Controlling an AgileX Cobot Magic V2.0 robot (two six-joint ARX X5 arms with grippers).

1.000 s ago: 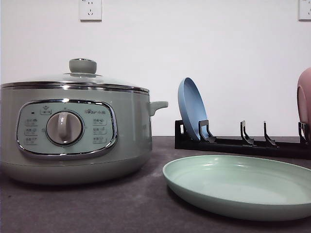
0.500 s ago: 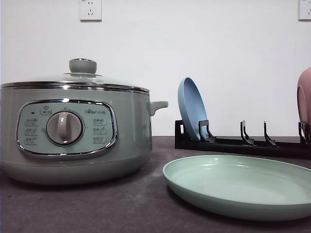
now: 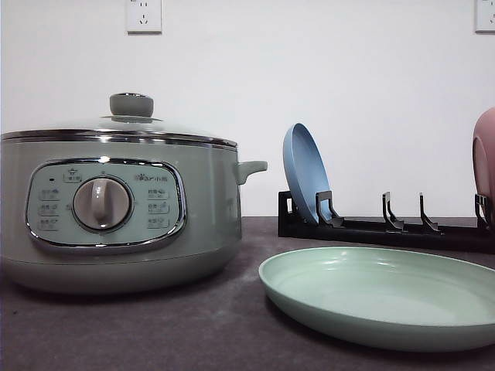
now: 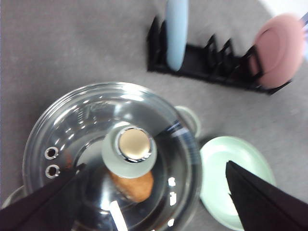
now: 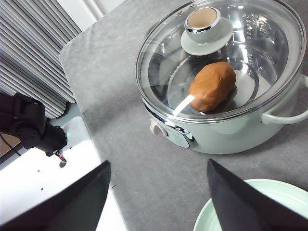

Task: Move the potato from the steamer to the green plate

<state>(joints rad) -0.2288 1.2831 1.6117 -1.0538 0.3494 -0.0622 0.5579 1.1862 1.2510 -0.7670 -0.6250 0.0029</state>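
Observation:
The pale green steamer (image 3: 116,209) stands at the table's left with its glass lid (image 4: 91,120) on. Through the glass the orange-brown potato (image 4: 134,186) (image 5: 211,85) lies inside the pot. The green plate (image 3: 387,297) lies flat to the steamer's right, with nothing on it. My left gripper (image 4: 154,211) hangs open high above the lid, its dark fingers (image 4: 38,202) spread to either side of the lid knob (image 4: 130,147). My right gripper (image 5: 159,211) is open too, up in the air in front of the steamer (image 5: 231,125), near the plate's rim (image 5: 250,185).
A black dish rack (image 3: 387,228) stands behind the green plate, holding an upright blue plate (image 3: 305,174) and a pink plate (image 3: 486,162). A white wall closes the back. The right wrist view takes in the table's edge and black hardware (image 5: 29,125) beyond it.

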